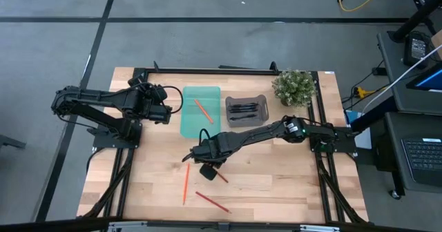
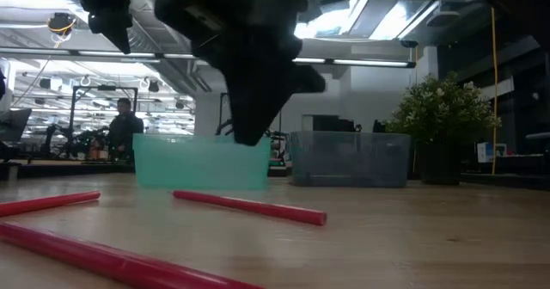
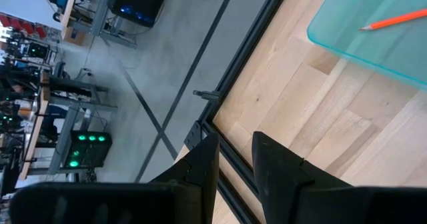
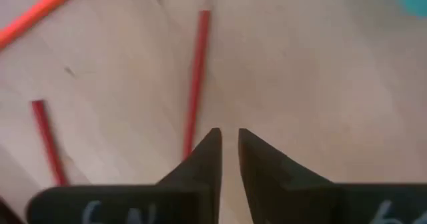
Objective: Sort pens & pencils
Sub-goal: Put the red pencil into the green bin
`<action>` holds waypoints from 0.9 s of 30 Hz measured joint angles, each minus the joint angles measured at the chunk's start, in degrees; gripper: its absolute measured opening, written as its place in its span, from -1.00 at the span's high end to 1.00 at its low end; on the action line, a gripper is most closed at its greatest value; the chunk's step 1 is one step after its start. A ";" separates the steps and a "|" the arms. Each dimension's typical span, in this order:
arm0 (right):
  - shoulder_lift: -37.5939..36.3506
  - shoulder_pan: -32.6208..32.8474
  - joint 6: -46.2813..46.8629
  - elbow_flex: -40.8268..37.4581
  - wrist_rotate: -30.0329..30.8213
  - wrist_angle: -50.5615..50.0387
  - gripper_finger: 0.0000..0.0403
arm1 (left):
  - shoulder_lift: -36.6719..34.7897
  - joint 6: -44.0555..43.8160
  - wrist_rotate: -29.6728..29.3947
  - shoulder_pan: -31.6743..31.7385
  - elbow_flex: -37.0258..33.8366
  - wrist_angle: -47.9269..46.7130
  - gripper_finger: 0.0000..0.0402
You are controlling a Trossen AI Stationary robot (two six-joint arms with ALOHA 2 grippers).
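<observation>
Right claw [image 1: 206, 164] sits low over the middle of the bench [image 1: 276, 184], reached in from the right edge. In its wrist view the two fingers [image 4: 203, 159] are drawn nearly together with only a thin gap, and nothing sits between them: clenched on air. A dark-red pencil [image 4: 197, 77] lies just ahead of the tips, beside them and not gripped.

Left claw [image 1: 168, 108] waits by the left edge, next to the teal tray [image 1: 190, 125]. Its fingers [image 3: 203, 164] show a narrow gap, bare bench behind, nothing held.

Now the pencils. One orange pencil [image 1: 203, 110] lies inside the teal tray, slanted across it; the left wrist view catches it too [image 3: 393, 20]. On the open bench, an orange one [image 1: 186, 183] lies toward the front, left of centre, running almost straight front to back. A dark-red one [image 1: 213, 201] lies slanted near the front edge. Another dark-red one [image 1: 219, 176] pokes out just beside the right claw.

The pens [image 1: 244, 110], black, are bunched together in the grey tray [image 1: 260, 119], which stands just right of the teal one, toward the back edge. A potted plant [image 1: 293, 87] stands at the back right corner.
</observation>
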 joint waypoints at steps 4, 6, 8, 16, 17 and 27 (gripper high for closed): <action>0.10 0.00 0.19 -3.01 -3.93 5.53 0.61 | 0.00 0.00 0.47 0.00 0.00 -0.01 0.58; 0.20 0.04 0.68 -4.46 -5.36 6.62 0.54 | 0.00 0.00 0.47 0.00 0.00 -0.01 0.58; 0.20 0.04 1.64 -6.02 -6.34 7.86 0.47 | 0.00 0.00 0.50 0.00 0.00 0.02 0.58; 0.14 0.21 3.37 -11.69 -10.34 14.67 0.31 | 0.00 0.00 0.77 0.00 0.00 0.02 0.58; 0.11 0.24 3.51 -12.17 -10.93 16.19 0.31 | 0.00 0.00 0.77 0.00 0.00 0.02 0.58; -0.09 0.79 5.93 -13.17 -10.35 17.73 0.33 | 0.00 -0.87 0.81 0.00 0.00 0.02 0.58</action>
